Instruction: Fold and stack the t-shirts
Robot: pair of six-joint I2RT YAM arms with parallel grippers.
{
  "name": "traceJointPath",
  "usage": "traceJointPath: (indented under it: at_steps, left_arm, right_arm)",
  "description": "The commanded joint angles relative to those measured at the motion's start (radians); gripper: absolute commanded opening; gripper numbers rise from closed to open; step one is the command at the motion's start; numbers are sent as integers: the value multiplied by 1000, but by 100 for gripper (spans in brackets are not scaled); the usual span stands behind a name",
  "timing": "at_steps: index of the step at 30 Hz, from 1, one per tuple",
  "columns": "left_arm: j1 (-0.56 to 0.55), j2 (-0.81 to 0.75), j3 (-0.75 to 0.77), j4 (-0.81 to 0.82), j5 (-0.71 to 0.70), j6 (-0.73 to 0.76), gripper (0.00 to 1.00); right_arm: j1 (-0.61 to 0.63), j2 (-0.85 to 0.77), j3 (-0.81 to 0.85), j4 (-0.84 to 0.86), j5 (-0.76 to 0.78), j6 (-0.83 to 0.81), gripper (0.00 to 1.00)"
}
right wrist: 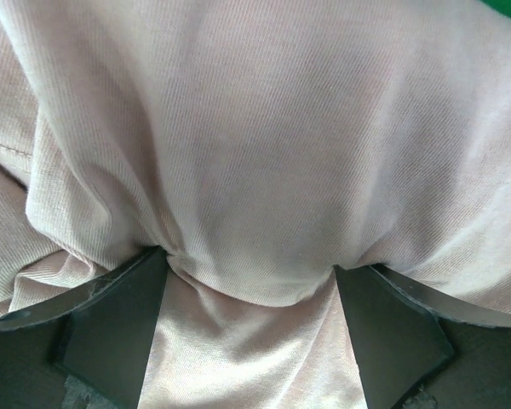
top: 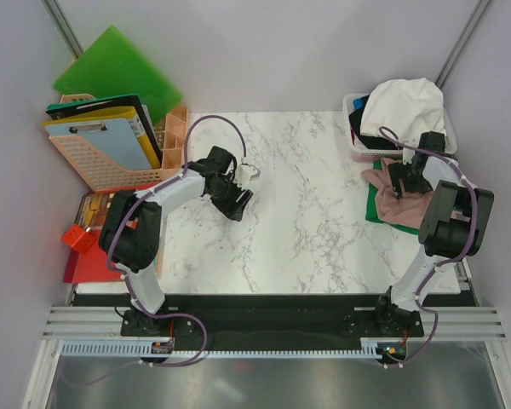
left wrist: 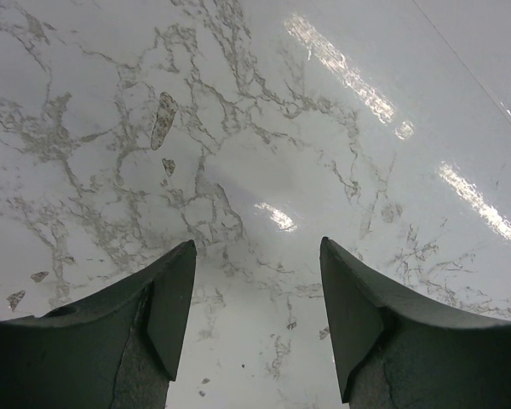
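- Top external view: the left arm (top: 153, 213) rises from its base at the near edge, bends at the elbow and reaches forward and to the right over the marble table (top: 324, 213).
- The left gripper (top: 236, 201) hangs low over the bare stone at the left of the table. It is well apart from all of the cloth.
- Left wrist view: its two dark fingers (left wrist: 166, 307) stand apart. Only veined white marble shows in the gap, and nothing is held.
- The right arm (top: 447, 217) stands up from its base, folds at a high elbow and angles its wrist down and to the left.
- The right gripper (top: 402, 187) points down onto the pink t-shirt (top: 392, 209) at the right edge of the table.
- Right wrist view: the jaws are spread wide and the tips are pushed into the cloth. A soft bulge of pink fabric swells between them, puckered at each tip but not pinched.
- The pink t-shirt is a crumpled, unfolded heap of dusty rose knit with a fine rib and deep creases. No print shows.
- It lies on top of a green t-shirt (top: 372, 211), which peeks out along its left side.
- Just behind, a white t-shirt (top: 404, 102) is piled loosely in a white basket (top: 351, 106) at the far right corner.
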Motion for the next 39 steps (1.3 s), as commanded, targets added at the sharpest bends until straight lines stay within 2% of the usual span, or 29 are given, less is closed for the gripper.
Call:
traceJointPath:
  at_steps: [1,3,7,9,12,13,17,20,22,24,29,32,33,35,37,39]
  left_arm:
    - [-7,9,35,-8,-16,29,67]
    - [-7,6,32,-5,-18,29,67]
    - [-5,8,33,-6,-12,29,67]
    - [-7,6,33,-5,-9,29,67]
    - [-5,-3,32,0,-5,29,67]
    - [-7,-6,32,0,-2,29,67]
    - [-5,-50,24,23,-7,27,67]
    - [-1,-193,-46,121,-67,7,67]
    - [19,-340,-88,228,-102,-42,69]
    - [88,-429,-146,288,-102,-83,79]
    - [219,-603,-298,448,-147,-148,100]
    - [234,-633,-483,599,-223,-195,100]
    - [234,-632,-517,655,-298,-264,100]
    - [234,-604,-592,758,-383,-310,100]
    - [233,-592,-634,817,-375,-275,100]
    - [234,-621,-758,1042,-319,-243,100]
  right_arm:
    - [16,29,36,-20,-38,-3,87]
    - [15,-8,20,-16,-47,-2,87]
    - [15,-218,-1,-55,-105,-3,89]
    - [16,-312,32,-117,-128,-3,91]
    - [16,-538,128,-186,-168,13,95]
    - [15,-576,194,-215,-189,24,98]
    - [16,-732,300,-243,-260,150,98]
    - [16,-784,193,-203,-433,318,98]
    - [16,-809,85,-75,-498,412,98]
    - [16,-855,-111,127,-548,481,98]
    - [15,-779,-256,271,-481,535,98]
    - [24,-766,-495,528,-513,621,98]
    - [36,-768,-545,672,-506,621,98]
    - [85,-769,-662,765,-441,574,98]
    - [114,-780,-736,884,-348,512,98]
    - [140,-780,-830,1009,-296,488,98]
